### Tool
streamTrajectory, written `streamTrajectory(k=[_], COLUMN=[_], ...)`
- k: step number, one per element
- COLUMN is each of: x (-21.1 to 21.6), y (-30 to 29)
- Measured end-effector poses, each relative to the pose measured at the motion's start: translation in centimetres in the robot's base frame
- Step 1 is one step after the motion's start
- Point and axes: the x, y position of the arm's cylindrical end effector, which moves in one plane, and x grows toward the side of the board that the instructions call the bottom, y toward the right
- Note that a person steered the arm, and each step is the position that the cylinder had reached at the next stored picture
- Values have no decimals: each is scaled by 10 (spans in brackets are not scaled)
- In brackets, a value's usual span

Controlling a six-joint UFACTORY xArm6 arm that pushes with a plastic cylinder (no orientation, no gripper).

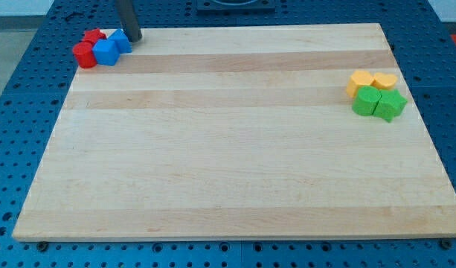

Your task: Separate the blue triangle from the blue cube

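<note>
Single camera view of a pale wooden worktop (235,164) lying on a blue perforated base (12,149). The arm carries no claw: it ends in a straight dark rod (128,18), so there is nothing to be open or closed and nothing is gripped. The rod enters from the top edge of the frame in the upper left, and my tip (134,39) stands at the far left corner of the worktop.

Upper left of the frame: four blocks in a tight cluster. The blue triangle (121,39) lies at the right end of the cluster, and my tip is right against its right side; whether the two actually touch cannot be told. The blue cube (106,52) sits immediately to the lower left of the blue triangle, the two appearing to touch. A red cylinder (84,55) stands just left of the blue cube, touching it, and a second red block (94,36), its shape not clear, lies behind, partly hidden by the others.

Right edge of the frame, upper half: a second cluster, well apart from the first. Two yellow blocks, one angular (359,80) and one heart-like (385,80), lie side by side; just below them sit two green blocks (367,101) (391,106), close together.

No brand, label or readable writing shows anywhere in the view.
</note>
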Motion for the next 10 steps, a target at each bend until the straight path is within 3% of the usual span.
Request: streamTrajectory(k=[6,8,10], x=[-33,-14,6], y=[-9,-43,1])
